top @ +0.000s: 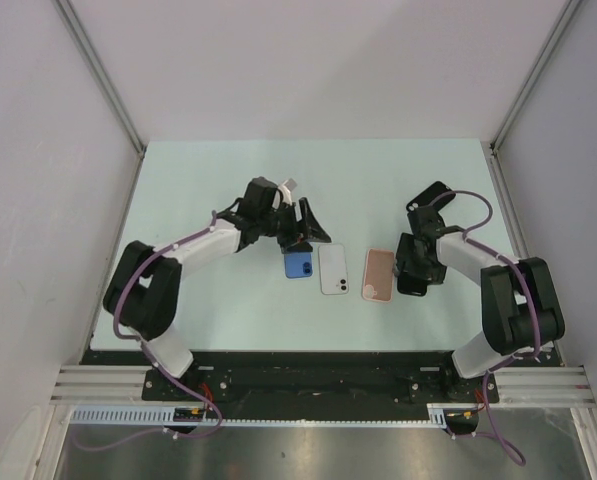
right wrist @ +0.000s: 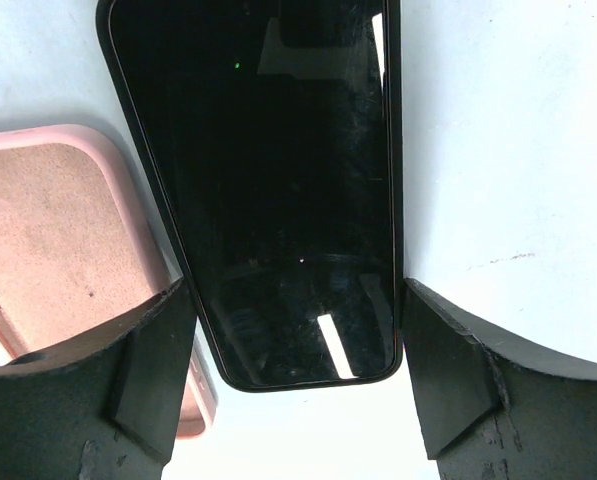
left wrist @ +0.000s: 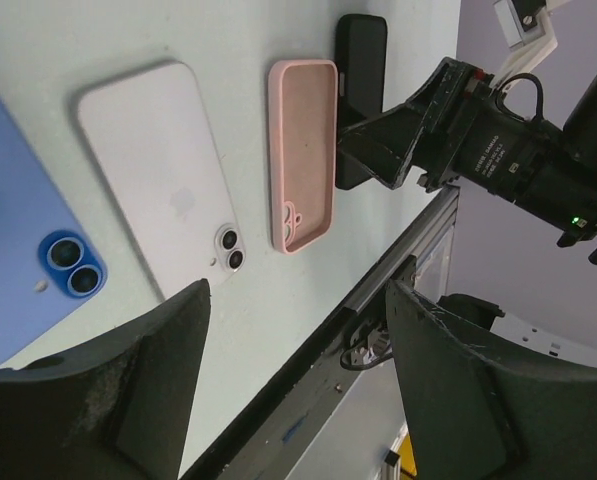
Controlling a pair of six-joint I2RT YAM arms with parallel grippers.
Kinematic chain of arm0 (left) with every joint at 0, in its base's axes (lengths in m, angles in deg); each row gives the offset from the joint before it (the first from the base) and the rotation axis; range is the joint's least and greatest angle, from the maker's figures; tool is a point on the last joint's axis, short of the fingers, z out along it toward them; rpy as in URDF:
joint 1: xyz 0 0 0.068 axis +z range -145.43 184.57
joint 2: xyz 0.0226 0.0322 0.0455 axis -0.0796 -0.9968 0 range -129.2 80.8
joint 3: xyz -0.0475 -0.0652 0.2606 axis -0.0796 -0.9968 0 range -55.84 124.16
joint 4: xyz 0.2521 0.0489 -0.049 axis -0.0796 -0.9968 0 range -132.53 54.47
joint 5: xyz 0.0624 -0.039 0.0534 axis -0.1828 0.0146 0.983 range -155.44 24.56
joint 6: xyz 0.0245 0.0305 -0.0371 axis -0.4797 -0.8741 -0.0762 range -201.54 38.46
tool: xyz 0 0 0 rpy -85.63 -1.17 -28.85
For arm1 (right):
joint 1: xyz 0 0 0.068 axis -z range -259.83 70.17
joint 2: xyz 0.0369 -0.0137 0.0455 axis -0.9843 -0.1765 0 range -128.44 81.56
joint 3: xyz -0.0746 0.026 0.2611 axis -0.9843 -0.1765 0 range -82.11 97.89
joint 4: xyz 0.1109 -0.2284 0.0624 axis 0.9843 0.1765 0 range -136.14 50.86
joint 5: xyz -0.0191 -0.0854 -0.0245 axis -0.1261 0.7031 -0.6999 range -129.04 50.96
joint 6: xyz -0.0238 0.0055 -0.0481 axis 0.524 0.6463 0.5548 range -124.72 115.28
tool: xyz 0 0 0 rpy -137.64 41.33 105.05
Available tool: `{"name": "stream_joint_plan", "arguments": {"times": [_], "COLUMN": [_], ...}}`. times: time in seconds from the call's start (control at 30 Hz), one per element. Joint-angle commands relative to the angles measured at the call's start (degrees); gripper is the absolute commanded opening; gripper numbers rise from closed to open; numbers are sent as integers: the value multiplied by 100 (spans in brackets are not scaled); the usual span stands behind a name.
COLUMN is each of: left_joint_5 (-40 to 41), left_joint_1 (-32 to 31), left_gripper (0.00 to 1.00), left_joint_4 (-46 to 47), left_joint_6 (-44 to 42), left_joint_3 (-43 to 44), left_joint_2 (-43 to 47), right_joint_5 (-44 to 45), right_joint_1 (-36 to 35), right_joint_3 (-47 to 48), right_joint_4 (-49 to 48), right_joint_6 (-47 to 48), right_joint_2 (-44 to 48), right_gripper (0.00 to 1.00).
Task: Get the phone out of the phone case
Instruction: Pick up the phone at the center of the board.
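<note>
The black phone (right wrist: 268, 190) lies screen up on the table beside the empty pink case (right wrist: 58, 220), whose inside faces up. My right gripper (right wrist: 293, 400) is closed on the phone's near end, with one finger on each side, against its edges. In the top view the pink case (top: 379, 274) lies just left of the right gripper (top: 415, 268), which covers most of the black phone. My left gripper (left wrist: 293, 390) is open and empty, held over the table by the blue phone (left wrist: 18, 270); in the top view the left gripper (top: 303, 232) sits at the blue phone's far end.
A blue phone (top: 298, 264) and a white phone (top: 333, 269) lie back up, side by side, left of the pink case. The white phone (left wrist: 163, 175) also shows in the left wrist view. The table's black front rail (left wrist: 378, 290) runs near them.
</note>
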Motion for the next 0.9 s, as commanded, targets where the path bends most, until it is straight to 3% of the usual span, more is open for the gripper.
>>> {"name": "stream_joint_plan", "arguments": {"times": [0.0,0.23,0.47,0.87], "left_joint_5": [-372,-627,-1206,-1190], "left_joint_1": [-260,-532,-858,-1332], "left_gripper": [75,75,76,77], "left_joint_4": [184,395,703,773], "left_joint_6": [138,480,1103,1447], "left_joint_3": [549,1129,1815,2992], "left_joint_2": [-334,-1028,-1995,-3111], "right_joint_5": [-879,-1723,-2575,-2823], "right_joint_1": [77,481,1009,965], "right_joint_3": [-368,-869,-1238,-1362], "right_joint_4": [-465,-1090,-1415,-1380], "right_joint_6": [-458,-862,-1038,-1021], "right_joint_2": [172,1130,1693,2089], "right_gripper": [30,14,10,8]}}
